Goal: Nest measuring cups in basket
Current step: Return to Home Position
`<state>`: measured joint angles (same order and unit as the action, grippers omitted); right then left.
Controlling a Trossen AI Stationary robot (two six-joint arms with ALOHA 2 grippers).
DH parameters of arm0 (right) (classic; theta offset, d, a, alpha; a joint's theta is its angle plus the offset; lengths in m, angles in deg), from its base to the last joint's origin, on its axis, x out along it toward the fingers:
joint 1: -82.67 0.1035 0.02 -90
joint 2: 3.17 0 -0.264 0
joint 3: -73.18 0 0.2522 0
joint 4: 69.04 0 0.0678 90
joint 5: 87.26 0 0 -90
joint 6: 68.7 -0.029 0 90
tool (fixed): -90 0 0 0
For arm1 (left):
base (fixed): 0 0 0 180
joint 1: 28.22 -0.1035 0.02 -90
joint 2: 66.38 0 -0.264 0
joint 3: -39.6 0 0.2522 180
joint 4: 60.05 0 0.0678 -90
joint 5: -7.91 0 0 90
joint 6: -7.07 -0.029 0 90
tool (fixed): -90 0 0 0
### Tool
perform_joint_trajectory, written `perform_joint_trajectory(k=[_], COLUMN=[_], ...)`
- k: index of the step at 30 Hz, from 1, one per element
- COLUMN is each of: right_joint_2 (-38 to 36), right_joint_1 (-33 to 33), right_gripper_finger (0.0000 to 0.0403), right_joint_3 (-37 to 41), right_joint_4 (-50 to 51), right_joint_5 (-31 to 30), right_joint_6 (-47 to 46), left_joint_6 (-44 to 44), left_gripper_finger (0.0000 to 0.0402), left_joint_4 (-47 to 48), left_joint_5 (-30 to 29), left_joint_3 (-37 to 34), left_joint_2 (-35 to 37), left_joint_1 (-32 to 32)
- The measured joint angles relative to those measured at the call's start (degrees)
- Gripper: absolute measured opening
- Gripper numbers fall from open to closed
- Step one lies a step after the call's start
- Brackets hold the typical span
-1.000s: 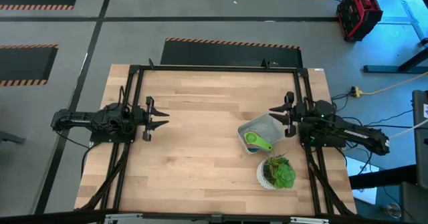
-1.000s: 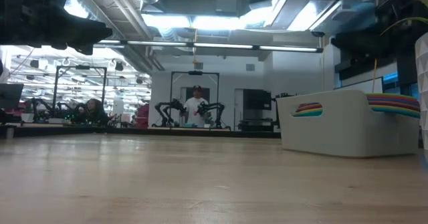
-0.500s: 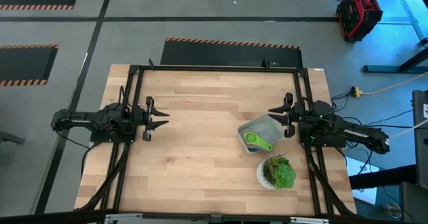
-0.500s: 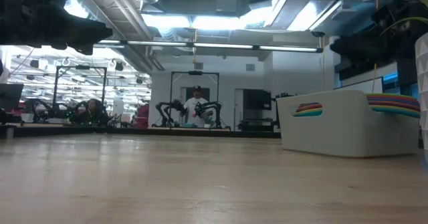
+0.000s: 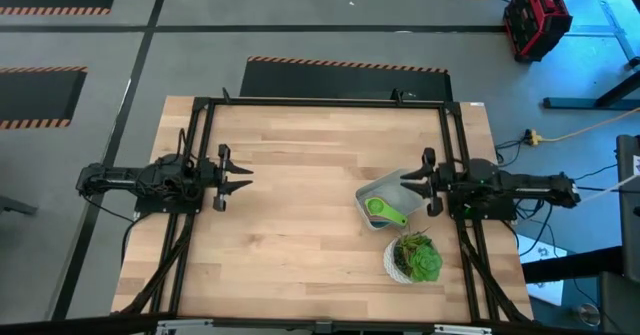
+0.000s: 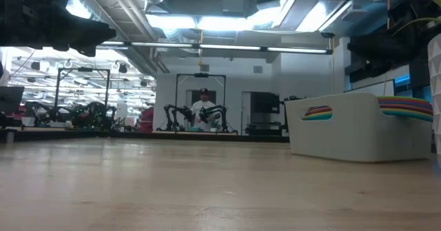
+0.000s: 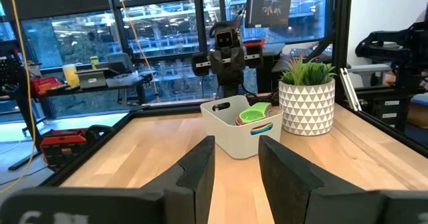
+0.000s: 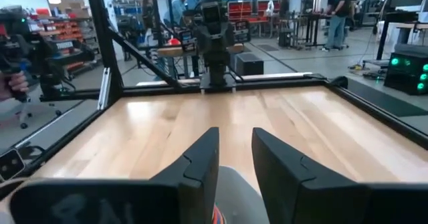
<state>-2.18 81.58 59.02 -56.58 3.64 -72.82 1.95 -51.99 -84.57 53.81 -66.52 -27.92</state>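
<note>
The basket (image 5: 392, 191) is a light-gray tray standing on its base on the table's right half. The measuring cups lie nested inside it, the green one (image 5: 380, 211) on top. In the low view their coloured handles (image 6: 406, 107) stick out over the basket's rim (image 6: 358, 131). In the left wrist view the green cup (image 7: 253, 115) shows inside the basket (image 7: 231, 137). My right gripper (image 5: 411, 183) is open above the basket's right edge, and the rim (image 8: 237, 192) shows between its fingers (image 8: 234, 174). My left gripper (image 5: 238, 176) is open over the table's left half, far from the basket (image 7: 235, 177).
A green plant in a white patterned pot (image 5: 413, 258) stands just near-side of the basket (image 7: 306, 105). A black frame (image 5: 320, 102) runs along the table's edges. Bare wood (image 5: 300, 225) lies between the arms. People and other robots show in the room behind (image 6: 202, 110).
My right arm has swung from a slant to lie straight across the table's right edge. Its gripper has shifted a little toward the near edge, staying open over the basket's right side. The basket and cups have kept their places.
</note>
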Motion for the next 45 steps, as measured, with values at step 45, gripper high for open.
perform_joint_trajectory(k=[45], right_joint_2=[0.0], right_joint_1=[1.6], right_gripper_finger=[0.0094], right_joint_3=[0.0], right_joint_4=[-0.3], right_joint_5=[-1.3], right_joint_6=[3.1], left_joint_6=[0.0], left_gripper_finger=[0.011], left_joint_4=[0.0], left_joint_5=[0.0], left_joint_3=[0.0], left_joint_2=[0.0], left_joint_1=[0.0])
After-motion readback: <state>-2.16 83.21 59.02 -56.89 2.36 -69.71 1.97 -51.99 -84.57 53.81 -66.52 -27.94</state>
